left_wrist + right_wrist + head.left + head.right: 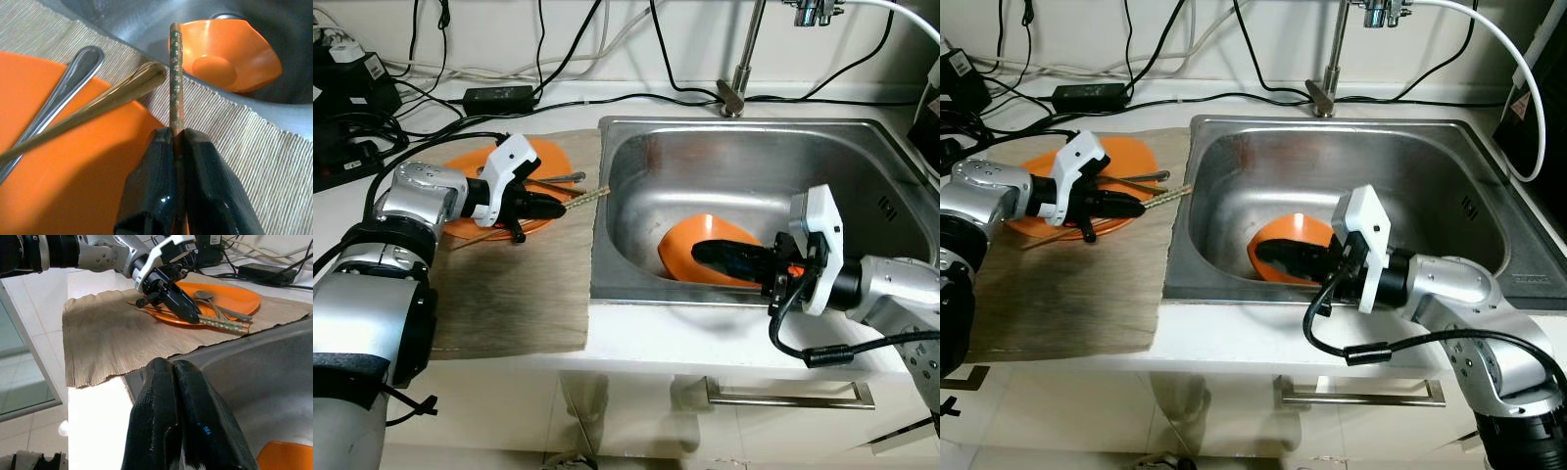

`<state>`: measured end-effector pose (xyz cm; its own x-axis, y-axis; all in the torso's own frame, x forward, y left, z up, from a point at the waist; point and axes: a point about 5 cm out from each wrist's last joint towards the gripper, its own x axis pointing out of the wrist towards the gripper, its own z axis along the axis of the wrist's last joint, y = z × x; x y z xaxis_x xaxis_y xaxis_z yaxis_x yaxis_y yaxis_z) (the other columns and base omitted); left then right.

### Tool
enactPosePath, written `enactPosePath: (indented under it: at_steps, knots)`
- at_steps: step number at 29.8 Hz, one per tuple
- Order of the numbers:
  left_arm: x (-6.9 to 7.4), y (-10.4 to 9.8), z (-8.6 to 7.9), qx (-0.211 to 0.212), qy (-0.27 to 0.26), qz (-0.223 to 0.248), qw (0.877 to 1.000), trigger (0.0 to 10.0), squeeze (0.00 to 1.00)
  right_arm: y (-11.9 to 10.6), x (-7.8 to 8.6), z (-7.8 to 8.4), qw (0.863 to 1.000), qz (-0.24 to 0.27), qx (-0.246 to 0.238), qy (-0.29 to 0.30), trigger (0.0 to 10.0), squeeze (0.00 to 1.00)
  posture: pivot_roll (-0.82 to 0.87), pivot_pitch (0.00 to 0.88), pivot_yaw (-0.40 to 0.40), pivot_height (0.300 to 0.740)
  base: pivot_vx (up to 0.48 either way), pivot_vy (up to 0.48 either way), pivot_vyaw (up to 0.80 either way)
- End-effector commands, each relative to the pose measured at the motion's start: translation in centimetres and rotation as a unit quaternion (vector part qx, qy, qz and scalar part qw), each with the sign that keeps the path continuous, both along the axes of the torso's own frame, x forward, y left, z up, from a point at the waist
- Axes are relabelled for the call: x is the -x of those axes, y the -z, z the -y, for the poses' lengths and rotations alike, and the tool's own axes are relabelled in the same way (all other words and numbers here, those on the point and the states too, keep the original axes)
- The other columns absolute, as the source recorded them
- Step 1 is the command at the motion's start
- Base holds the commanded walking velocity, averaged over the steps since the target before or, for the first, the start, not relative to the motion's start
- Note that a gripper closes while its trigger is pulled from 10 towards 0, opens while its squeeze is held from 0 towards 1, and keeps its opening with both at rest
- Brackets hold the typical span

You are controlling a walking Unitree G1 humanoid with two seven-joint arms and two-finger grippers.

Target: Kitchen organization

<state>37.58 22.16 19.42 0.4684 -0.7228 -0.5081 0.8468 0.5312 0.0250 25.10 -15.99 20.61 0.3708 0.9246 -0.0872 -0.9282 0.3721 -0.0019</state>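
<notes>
An orange plate (548, 157) lies on a woven mat (509, 294) left of the sink. My left gripper (553, 208) hovers over the plate, shut on a pair of patterned chopsticks (589, 198) whose tips reach toward the sink's edge. On the plate next to them are a steel spoon (73, 78) and a brass-coloured spoon (117, 95). An orange bowl (690, 245) rests tilted on the sink floor. My right gripper (705, 253) hovers above the sink over that bowl, its fingers (161, 396) pressed together with nothing seen between them.
The steel sink (744, 166) has a faucet (739, 88) behind it. Black cables and a power adapter (499, 96) run along the counter's back. The counter's front edge and a drawer handle (783, 397) lie below the sink.
</notes>
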Motion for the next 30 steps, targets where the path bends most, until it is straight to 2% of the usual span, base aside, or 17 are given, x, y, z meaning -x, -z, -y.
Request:
enactPosePath:
  at_steps: [1, 8, 12, 15, 16, 18, 21, 22, 23, 24, 26, 30]
  knots:
    - [0.1, -1.3, -0.7, 0.028, 0.009, 0.009, 1.0, 0.0, 0.0, -0.5, -0.1, -0.4, 1.0, 0.013, -0.018, -0.011, 10.0, 0.0, -0.05, 0.014, 0.021, 0.74, 0.0, 0.0, 0.0]
    - [0.2, -3.6, -0.7, 0.055, 0.054, 0.041, 0.996, 0.0, 0.0, -0.7, -0.2, -1.1, 0.999, 0.014, -0.045, -0.009, 10.0, 0.0, -0.04, 0.008, 0.022, 0.74, 0.0, 0.0, 0.0]
    - [0.4, -5.2, -0.6, 0.082, 0.095, 0.063, 0.99, 0.0, 0.0, -1.2, 0.0, -1.5, 0.997, 0.021, -0.079, -0.003, 10.0, 0.0, -0.03, 0.001, 0.029, 0.74, 0.0, 0.0, 0.0]
    - [0.4, -6.3, -0.3, 0.101, 0.111, 0.091, 0.985, 0.0, 0.0, -2.0, -0.5, -1.7, 0.99, 0.039, -0.129, 0.045, 10.0, 0.0, -0.03, 0.0, 0.031, 0.74, 0.0, 0.0, 0.0]
    - [0.1, -6.9, 0.1, 0.119, 0.099, 0.114, 0.981, 0.0, 0.0, -2.4, -1.0, -1.9, 0.985, 0.045, -0.148, 0.079, 10.0, 0.0, -0.03, 0.0, 0.027, 0.74, 0.0, 0.0, 0.0]
    - [-0.1, -7.3, 0.5, 0.133, 0.089, 0.129, 0.979, 0.0, 0.0, -2.7, -1.3, -2.1, 0.981, 0.047, -0.158, 0.101, 10.0, 0.0, -0.03, 0.0, 0.026, 0.74, 0.0, 0.0, 0.0]
    - [-0.9, -8.3, 2.4, 0.191, 0.037, 0.159, 0.968, 0.0, 0.0, -4.0, -2.1, -2.5, 0.958, 0.046, -0.23, 0.163, 10.0, 0.0, -0.02, 0.0, 0.018, 0.74, 0.0, 0.0, 0.0]
    - [-0.8, -8.7, 3.7, 0.21, 0.041, 0.161, 0.964, 0.0, 0.0, -4.7, -2.4, -2.4, 0.943, 0.043, -0.276, 0.182, 10.0, 0.36, -0.02, 0.002, 0.015, 0.74, 0.0, 0.0, 0.0]
    - [-0.7, -8.9, 4.5, 0.222, 0.042, 0.156, 0.962, 0.0, 0.0, -5.0, -2.4, -2.6, 0.934, 0.03, -0.307, 0.18, 10.0, 0.96, -0.02, 0.002, 0.013, 0.74, 0.0, 0.0, 0.0]
    - [-0.7, -8.9, 4.5, 0.222, 0.042, 0.156, 0.962, 0.0, 0.0, -5.0, -2.4, -2.6, 0.934, 0.03, -0.307, 0.18, 10.0, 0.96, -0.02, 0.002, 0.013, 0.74, 0.0, 0.0, 0.0]
    - [-0.3, -9.3, 5.8, 0.24, 0.05, 0.143, 0.959, 0.0, 0.0, -5.2, -2.3, -2.9, 0.923, 0.009, -0.349, 0.164, 10.0, 1.0, -0.02, 0.005, -0.001, 0.74, 0.0, 0.0, 0.0]
    - [0.6, -10.3, 7.9, 0.274, 0.07, 0.118, 0.952, 0.0, 0.0, -5.4, -2.3, -3.7, 0.911, -0.018, -0.381, 0.155, 10.0, 1.0, -0.02, 0.011, 0.005, 0.74, 0.0, 0.0, 0.0]
